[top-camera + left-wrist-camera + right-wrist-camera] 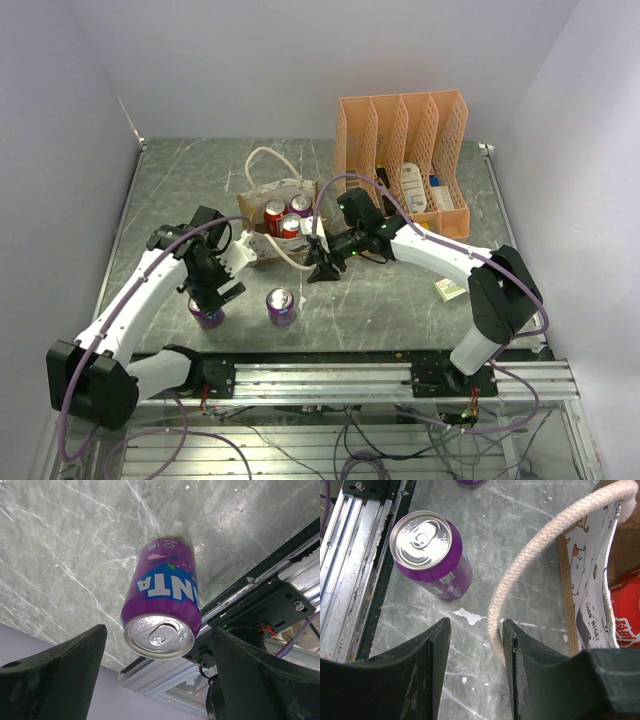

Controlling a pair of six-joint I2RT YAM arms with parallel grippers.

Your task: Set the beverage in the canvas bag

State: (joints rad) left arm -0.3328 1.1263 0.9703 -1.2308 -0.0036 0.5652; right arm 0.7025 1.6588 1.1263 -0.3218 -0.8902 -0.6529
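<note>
The canvas bag (268,190) stands open at mid table with red and purple cans inside. A purple can (207,316) stands near the front left; my left gripper (212,298) is open right above it. In the left wrist view the can (162,605) sits between the wide-spread fingers, untouched. A second purple can (281,306) stands beside it, also in the right wrist view (432,555). My right gripper (322,268) is open at the bag's near side. Its fingers straddle the cream rope handle (520,575), which lies against the right finger (530,670). The bag wall (590,590) is on the right.
An orange file organizer (405,150) stands at the back right behind the bag. A small yellow pad (449,289) lies by the right arm. The aluminium rail (330,375) runs along the front edge, close to both purple cans.
</note>
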